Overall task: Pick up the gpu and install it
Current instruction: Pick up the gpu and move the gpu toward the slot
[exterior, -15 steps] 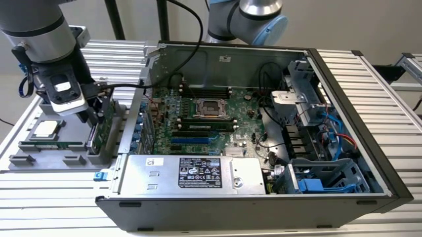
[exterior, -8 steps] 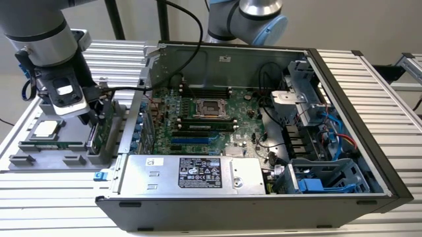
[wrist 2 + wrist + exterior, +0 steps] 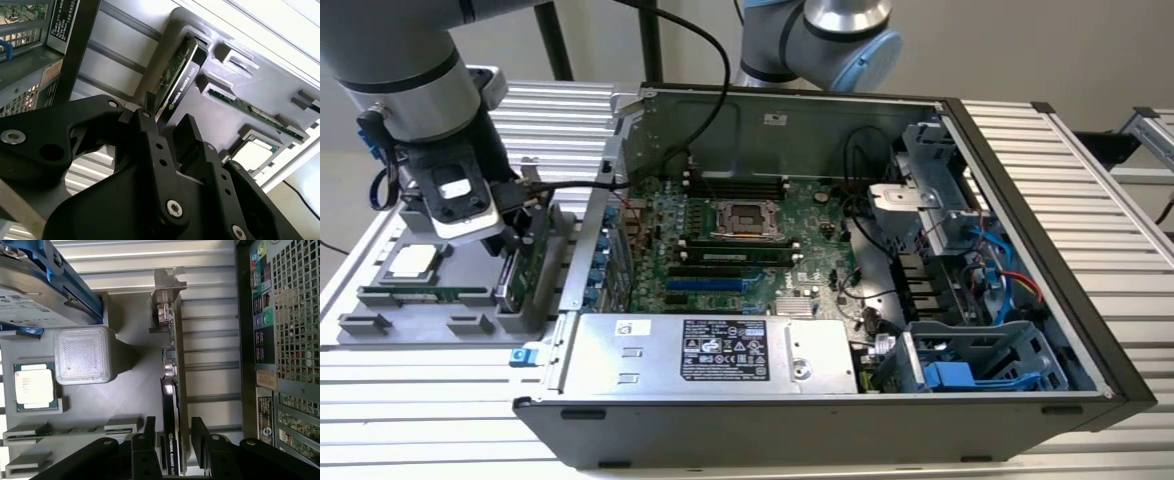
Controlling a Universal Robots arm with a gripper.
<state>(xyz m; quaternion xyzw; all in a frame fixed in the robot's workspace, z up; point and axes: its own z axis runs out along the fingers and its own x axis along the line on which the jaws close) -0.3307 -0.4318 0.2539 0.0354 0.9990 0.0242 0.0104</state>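
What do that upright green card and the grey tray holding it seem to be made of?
The gpu looks like a green fibreglass-type circuit board, matte, with a black, likely plastic cooler and a shiny bare-metal end bracket. The grey tray looks like matte plastic, possibly printed: one block shows fine layered ridges.

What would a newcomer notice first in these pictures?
The open computer case dominates the exterior view, its green motherboard exposed. On the exterior view's left, the arm reaches down to a gray tray of parts. In both wrist views, the open gripper straddles the gpu, which stands on edge in the tray.
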